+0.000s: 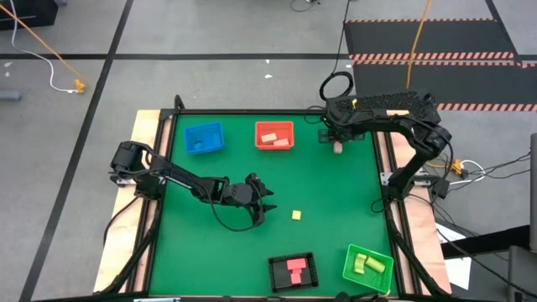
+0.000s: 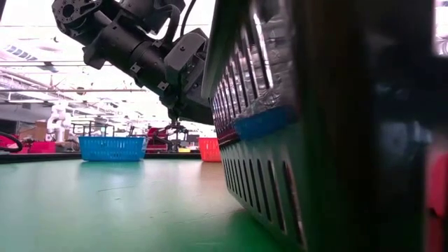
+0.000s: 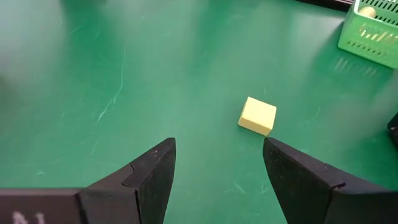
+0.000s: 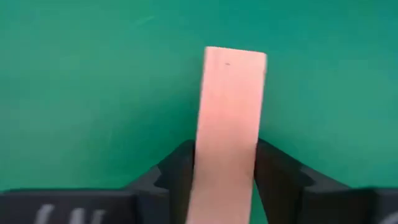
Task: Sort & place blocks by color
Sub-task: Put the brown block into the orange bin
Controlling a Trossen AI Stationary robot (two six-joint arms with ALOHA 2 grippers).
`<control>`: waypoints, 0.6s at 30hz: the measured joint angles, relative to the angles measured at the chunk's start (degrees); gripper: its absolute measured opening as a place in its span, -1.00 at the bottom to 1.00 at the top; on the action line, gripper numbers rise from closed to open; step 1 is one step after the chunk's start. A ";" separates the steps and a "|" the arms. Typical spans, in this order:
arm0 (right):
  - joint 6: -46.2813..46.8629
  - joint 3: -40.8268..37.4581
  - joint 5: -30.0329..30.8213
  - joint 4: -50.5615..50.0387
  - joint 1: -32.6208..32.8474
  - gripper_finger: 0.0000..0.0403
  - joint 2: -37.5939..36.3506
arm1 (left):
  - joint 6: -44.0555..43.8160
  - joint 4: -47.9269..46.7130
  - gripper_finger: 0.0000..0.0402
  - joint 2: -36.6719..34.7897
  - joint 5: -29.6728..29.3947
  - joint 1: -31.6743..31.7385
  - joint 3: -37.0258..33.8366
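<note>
While the black tray (image 1: 292, 271) with its pink blocks (image 1: 296, 269) and the green tray (image 1: 367, 267) with yellow-green pieces (image 1: 372, 264) sit along the near edge of the table (image 1: 336, 193), the left gripper (image 1: 262, 204) hangs over the mat's middle with its fingers (image 3: 149, 171) spread wide and nothing between them. One loose yellow cube (image 3: 257, 115) lies on the mat just ahead of them, so I judge this arm is lining up to pick it: it needs to move forward and down until the cube sits between the fingers, then close. Farther back, the right gripper (image 1: 338, 143) is closing on a tan wooden bar (image 4: 227, 124), down at the mat just beside the red tray (image 1: 274, 134), which already holds tan pieces (image 1: 270, 137). Its next move looks like a short carry over that tray and a release. A blue tray (image 1: 204, 137) stands at the far left.
</note>
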 joint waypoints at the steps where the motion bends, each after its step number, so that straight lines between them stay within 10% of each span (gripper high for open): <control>1: -2.21 0.00 -0.03 -0.03 0.05 -0.43 -0.12 | -0.20 -0.01 0.20 0.00 0.00 0.00 0.00; 18: -13.35 -0.33 -0.43 -1.77 2.49 -0.44 -11.04 | 6.23 7.33 0.20 0.00 -0.02 0.00 0.00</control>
